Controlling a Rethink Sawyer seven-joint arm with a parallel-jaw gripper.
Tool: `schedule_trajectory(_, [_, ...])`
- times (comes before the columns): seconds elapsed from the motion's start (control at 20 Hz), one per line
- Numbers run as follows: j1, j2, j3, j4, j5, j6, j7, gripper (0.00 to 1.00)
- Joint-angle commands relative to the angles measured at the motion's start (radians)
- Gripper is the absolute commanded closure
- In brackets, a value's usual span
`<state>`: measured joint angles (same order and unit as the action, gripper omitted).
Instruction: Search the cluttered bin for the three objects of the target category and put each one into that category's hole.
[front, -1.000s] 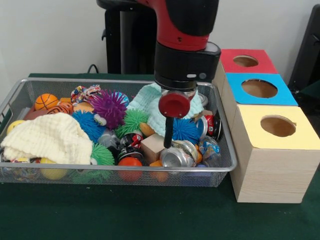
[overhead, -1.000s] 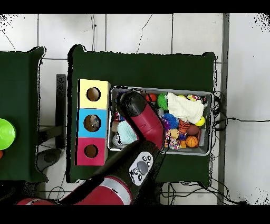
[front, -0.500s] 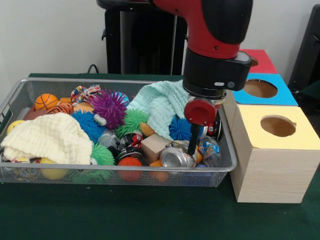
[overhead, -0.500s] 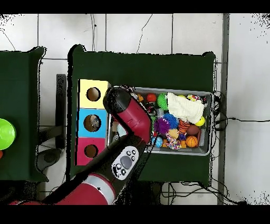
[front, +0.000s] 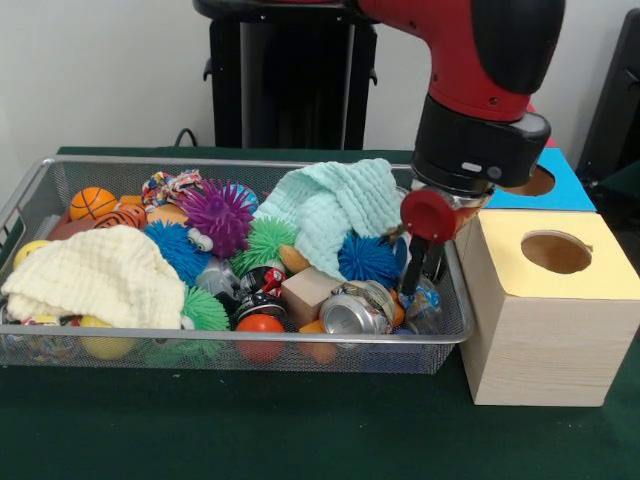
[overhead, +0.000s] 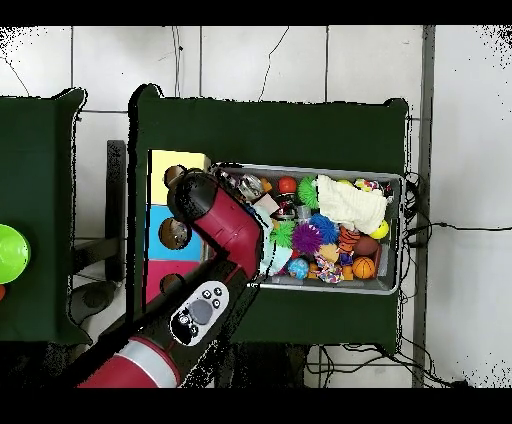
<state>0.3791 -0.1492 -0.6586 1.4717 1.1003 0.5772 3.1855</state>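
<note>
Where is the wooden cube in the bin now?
In the front view the wooden cube lies near the bin's front wall, right of middle, between a black can and a silver can.

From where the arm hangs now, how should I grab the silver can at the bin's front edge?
Grip the silver can across its round sides, coming straight down. It lies on its side with its end toward the bin's front mesh, so the curved wall is the part facing up. The wooden block sits close beside it, so keep the closing narrow; this is a judgement.

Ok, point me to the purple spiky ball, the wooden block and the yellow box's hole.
purple spiky ball (front: 217, 213), front view, centre of ball
wooden block (front: 306, 293), front view, top face
yellow box's hole (front: 556, 252), front view, dark opening
</note>
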Motion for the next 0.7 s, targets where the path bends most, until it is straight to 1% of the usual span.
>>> schedule_trajectory(0.05, [-0.024,-0.033,0.082,0.125,-0.007,0.115,0.343,0.0])
schedule_trajectory(0.1, [-0.037,-0.064,0.117,0.176,0.032,0.074,0.312,0.0])
schedule_trajectory(0.2, [-0.048,-0.1,0.137,0.226,0.051,0.047,0.284,0.0])
schedule_trajectory(0.35, [-0.063,-0.143,0.151,0.262,0.058,0.052,0.263,0.0])
schedule_trajectory(0.4, [-0.068,-0.163,0.162,0.277,0.074,0.049,0.259,0.0])
schedule_trajectory(0.7, [-0.077,-0.19,0.184,0.294,0.097,0.009,0.27,0.0])
